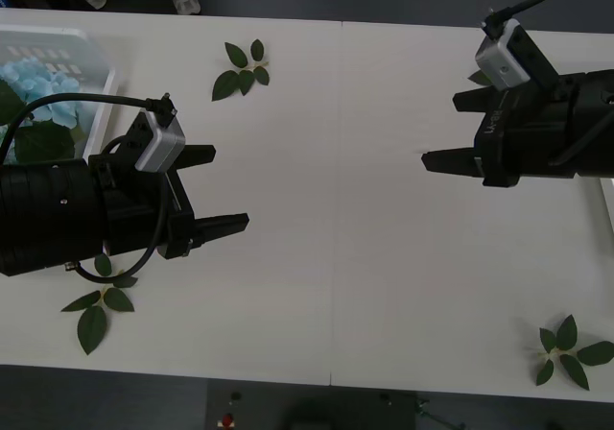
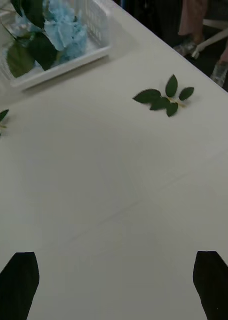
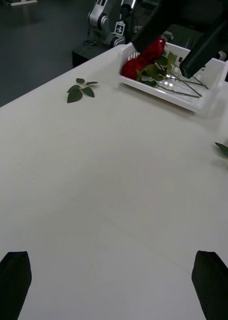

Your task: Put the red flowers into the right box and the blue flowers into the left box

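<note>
The blue flowers [image 1: 36, 86] lie in the left box [image 1: 96, 65], the slotted white basket at the far left corner of the table [image 1: 326, 209], their pale heads bunched over dark green leaves; from my right wrist camera I see the same cluster [image 2: 63, 27] resting against the basket's ribbed wall [image 2: 96, 20]. The red flowers [image 3: 141, 59] sit in the right box [image 3: 204, 100], a white bin at the table's right end, heads piled at one end with the thin green stems trailing across the bin floor.

My left gripper [image 1: 216, 188] hangs over the left half of the table, near the basket, fingers spread wide and pointing toward the centre, holding nothing and touching nothing. My right gripper [image 1: 443, 131] hangs over the right half, farther back, fingers likewise spread wide toward the centre and empty; from the left wrist camera I see it [image 3: 166, 50] above the bin of roses.

Loose leaf sprigs are scattered on the white tabletop: one at the far side left of centre [image 1: 240, 68], one at the near left edge [image 1: 99, 305] just beside my left arm, and one at the near right corner [image 1: 571, 351].
</note>
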Controlling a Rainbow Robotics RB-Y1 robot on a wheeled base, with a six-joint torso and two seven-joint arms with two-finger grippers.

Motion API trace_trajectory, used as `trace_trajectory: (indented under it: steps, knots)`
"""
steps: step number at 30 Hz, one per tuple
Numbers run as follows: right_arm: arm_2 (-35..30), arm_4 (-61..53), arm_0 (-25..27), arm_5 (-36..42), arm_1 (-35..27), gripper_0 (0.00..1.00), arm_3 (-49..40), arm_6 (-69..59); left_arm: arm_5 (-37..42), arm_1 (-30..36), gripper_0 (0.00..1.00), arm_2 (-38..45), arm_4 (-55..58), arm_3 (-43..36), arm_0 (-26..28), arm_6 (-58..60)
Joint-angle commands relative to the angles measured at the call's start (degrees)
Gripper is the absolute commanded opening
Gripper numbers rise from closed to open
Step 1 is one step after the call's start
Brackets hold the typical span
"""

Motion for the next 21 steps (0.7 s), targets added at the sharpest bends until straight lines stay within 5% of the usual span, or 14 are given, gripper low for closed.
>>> trace_trajectory:
  steps: [1, 8, 17, 21]
  knots:
    - [-5.1, -5.4, -1.6, 7.3, 3.0, 0.90, 0.6, 8.1, -0.2, 0.6, 0.93, 0.3, 0.0, -1.6, -0.4, -1.7]
    - [-12.4, -19.2, -1.6, 24.2, 7.0, 0.90, 6.8, 21.4, -0.2, 0.6, 0.93, 0.3, 0.0, -1.6, -0.4, -1.7]
    - [-12.7, -25.8, 1.1, 24.0, 4.6, 0.90, 5.3, 25.9, -0.2, 0.6, 0.93, 0.3, 0.0, -1.6, -0.4, -1.7]
    - [-12.7, -25.4, 1.5, 24.0, 4.7, 1.00, 5.3, 26.9, -0.2, 0.6, 0.93, 0.3, 0.0, -1.6, -0.4, -1.7]
